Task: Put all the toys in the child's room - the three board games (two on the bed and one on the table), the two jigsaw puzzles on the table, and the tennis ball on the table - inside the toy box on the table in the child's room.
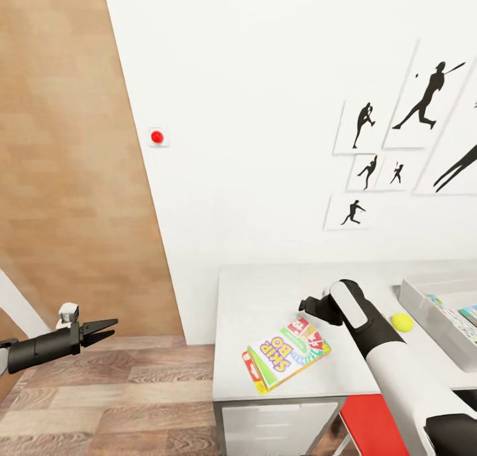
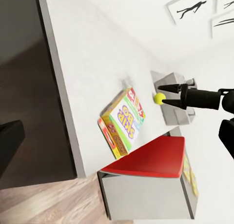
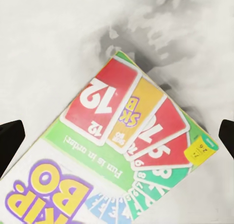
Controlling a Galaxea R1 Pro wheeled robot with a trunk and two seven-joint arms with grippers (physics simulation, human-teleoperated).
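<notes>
A yellow-green-red board game [image 1: 286, 353] marked Skip-Bo lies flat near the front of the pale table [image 1: 265, 290]. My right gripper [image 1: 310, 307] hangs open just above its far end. In the right wrist view the box [image 3: 131, 131] spans the space between the two black fingertips [image 3: 9, 136], untouched. The tennis ball [image 1: 401, 321] rests on the table right of the gripper, beside the toy box [image 1: 424, 310], which holds coloured flat items. My left gripper [image 1: 99, 330] is open and empty over the floor, left of the table. Its wrist view takes in the game box [image 2: 124, 121] and ball [image 2: 159, 98].
A red chair [image 1: 371, 423] is tucked under the table's front edge, beside white drawers [image 1: 278, 429]. A wooden wardrobe door [image 1: 66, 178] stands at the left. The white wall carries a red button [image 1: 157, 137] and baseball silhouette pictures [image 1: 424, 98]. Wood floor lies under my left arm.
</notes>
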